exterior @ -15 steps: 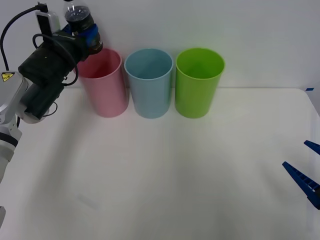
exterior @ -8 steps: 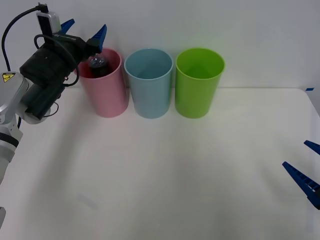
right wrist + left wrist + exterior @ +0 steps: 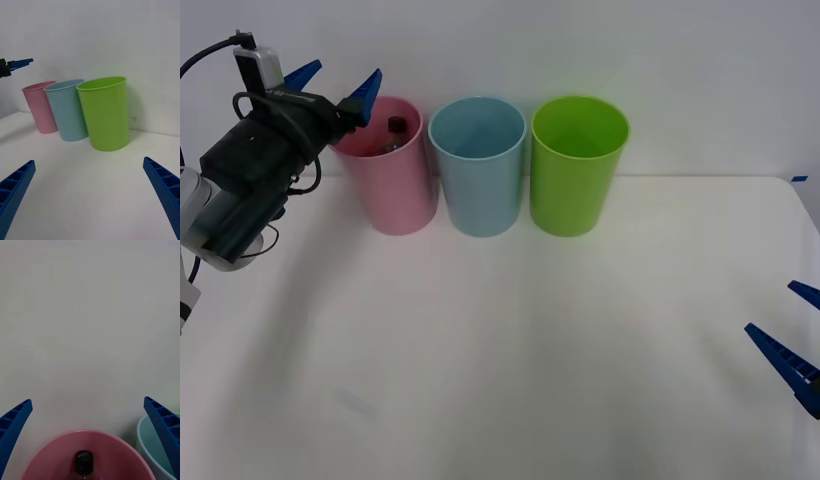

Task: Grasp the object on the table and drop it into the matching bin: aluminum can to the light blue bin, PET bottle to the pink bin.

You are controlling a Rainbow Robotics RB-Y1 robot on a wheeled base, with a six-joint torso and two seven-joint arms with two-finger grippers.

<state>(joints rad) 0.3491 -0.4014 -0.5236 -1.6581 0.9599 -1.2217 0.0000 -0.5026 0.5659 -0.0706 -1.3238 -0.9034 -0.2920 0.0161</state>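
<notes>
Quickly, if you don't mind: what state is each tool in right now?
Left tool: open, empty, above the pink bin holding the PET bottle.
Right tool: open, empty, well above the table.

A green bin [image 3: 578, 162] stands upright near the far edge of the table [image 3: 510, 350], a tall round plastic cup shape with smooth walls that taper slightly toward the base; the right wrist view [image 3: 105, 112] shows its outer wall and open rim. A plain white wall [image 3: 630, 60] rises behind the far edge. A small blue mark [image 3: 800, 179] sits at the table's far right corner.
</notes>
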